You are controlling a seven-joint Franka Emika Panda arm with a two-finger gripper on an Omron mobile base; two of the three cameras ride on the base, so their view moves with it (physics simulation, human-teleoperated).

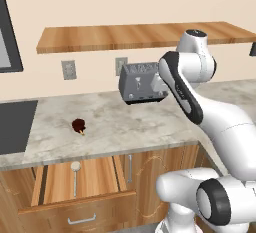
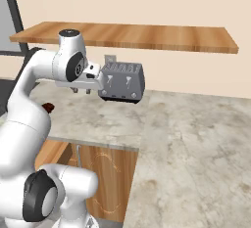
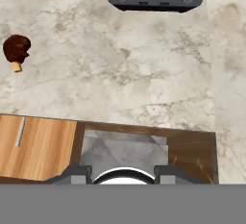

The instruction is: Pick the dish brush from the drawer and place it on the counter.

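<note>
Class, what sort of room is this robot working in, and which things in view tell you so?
Most likely a kitchen: a toaster on a marbled stone counter, wooden cabinets with an open drawer below.

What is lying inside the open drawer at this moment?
Inside the drawer lies the dish brush, with its round head toward the counter. No other item shows on its wooden floor. The rear of the drawer is hidden under the counter's edge.
</note>
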